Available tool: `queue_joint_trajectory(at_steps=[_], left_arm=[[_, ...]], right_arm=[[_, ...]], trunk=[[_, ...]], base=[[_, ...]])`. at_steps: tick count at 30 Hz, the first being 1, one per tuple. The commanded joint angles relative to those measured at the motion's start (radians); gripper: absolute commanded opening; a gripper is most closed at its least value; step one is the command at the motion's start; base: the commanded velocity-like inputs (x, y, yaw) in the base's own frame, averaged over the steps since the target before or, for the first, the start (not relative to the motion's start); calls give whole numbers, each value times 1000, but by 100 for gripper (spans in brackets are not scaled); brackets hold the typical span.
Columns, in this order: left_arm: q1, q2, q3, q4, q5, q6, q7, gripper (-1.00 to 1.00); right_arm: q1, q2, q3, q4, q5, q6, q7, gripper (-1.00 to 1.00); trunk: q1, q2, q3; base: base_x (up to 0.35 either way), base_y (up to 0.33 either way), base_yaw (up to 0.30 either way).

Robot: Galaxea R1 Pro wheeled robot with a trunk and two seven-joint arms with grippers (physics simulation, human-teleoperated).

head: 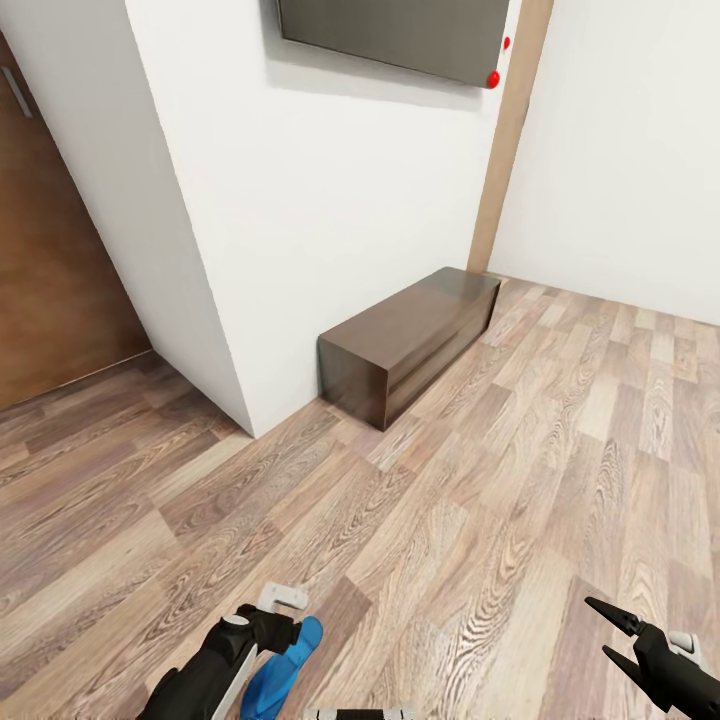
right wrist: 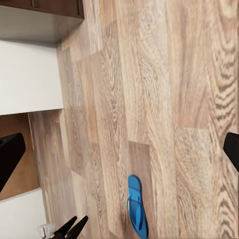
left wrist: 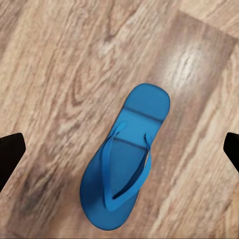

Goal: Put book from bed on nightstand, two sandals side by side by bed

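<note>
On the wood-plank floor (head: pixel 480 520) lies one blue sandal (left wrist: pixel 124 164), strap side up, directly beneath the left gripper (head: pixel 283 612), whose jaws stand wide apart around nothing. The right gripper (head: pixel 612 633) hovers well apart, jaws open and empty. Farther off, a low dark-brown cabinet (head: pixel 410 340) stands against the white wall (head: pixel 330 200)

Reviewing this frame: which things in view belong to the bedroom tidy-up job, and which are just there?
Belongs to the job:
- blue sandal, flat on the wood floor, strap side up, under the open left gripper

Just there:
- low dark-brown bench against the white wall
- grey wall panel with red knobs
- brown door
- right gripper, open, holding nothing
</note>
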Motion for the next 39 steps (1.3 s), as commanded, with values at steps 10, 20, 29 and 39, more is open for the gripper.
queue_joint_trajectory(at_steps=[10, 20, 29, 39], left_arm=[[0, 0, -5, 0, -7, 1, -3, 100], [0, 0, -59, 2, -6, -42, -5, 100], [0, 3, -68, 3, -6, -48, -5, 100], [0, 6, -67, 3, -6, -49, -5, 100]], right_arm=[[0, 0, -2, 0, 3, 4, 4, 100], [0, 0, -2, 0, 3, 4, 4, 100], [0, 0, -2, 0, 3, 4, 4, 100], [0, 0, -1, 0, 3, 4, 4, 100]], trunk=[[4, -3, -40], [9, -5, -78], [11, -6, -94], [14, -8, -121]], base=[[0, 0, 0], [0, 0, 0], [0, 0, 0], [0, 0, 0]])
